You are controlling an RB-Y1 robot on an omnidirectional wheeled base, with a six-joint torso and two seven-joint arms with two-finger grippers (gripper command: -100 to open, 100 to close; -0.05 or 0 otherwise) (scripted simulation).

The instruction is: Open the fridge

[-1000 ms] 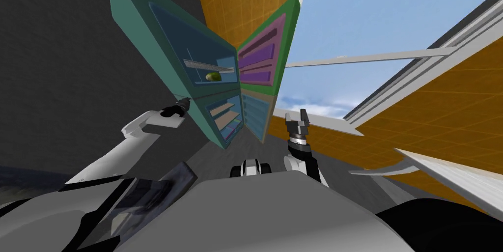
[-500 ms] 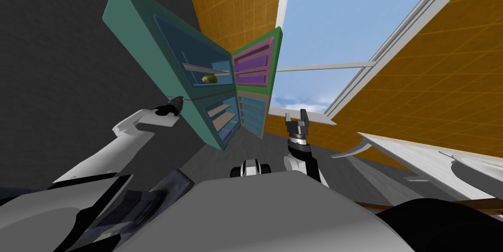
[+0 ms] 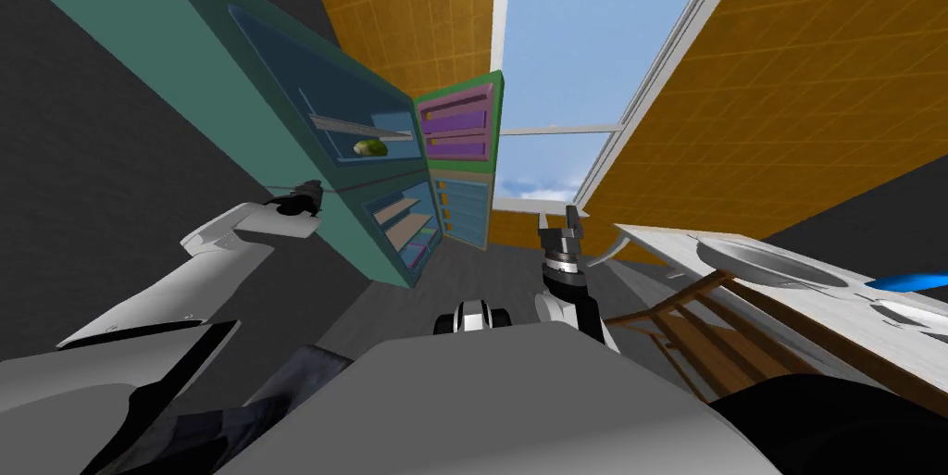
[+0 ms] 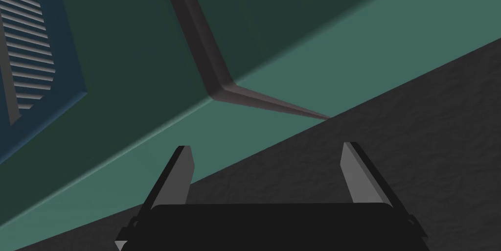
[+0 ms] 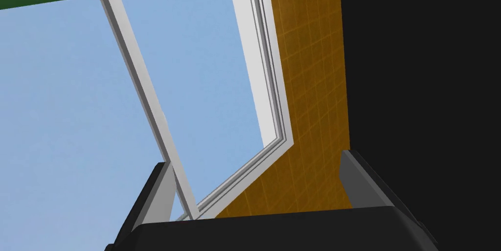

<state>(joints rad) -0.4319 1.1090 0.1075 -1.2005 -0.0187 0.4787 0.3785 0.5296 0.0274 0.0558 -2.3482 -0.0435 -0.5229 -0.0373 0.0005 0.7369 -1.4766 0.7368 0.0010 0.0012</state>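
Showing the left gripper (image 4: pixel 266 148), fingers spread and holding nothing, just beside the outer side wall of the teal fridge (image 3: pixel 176 53), near the dark seam (image 4: pixel 215 79) that divides the fridge's upper part from its lower part. The right gripper (image 3: pixel 569 219), its fingers likewise spread and empty, stands in front of the fridge, near the free edges of its doors. Both doors are swung wide: lower door (image 3: pixel 463 212) with pale blue racks, upper door (image 3: pixel 461 122) with purple racks. A green object (image 3: pixel 370 147) lies on an upper shelf. Beyond the fridge, a window (image 3: pixel 574 53).
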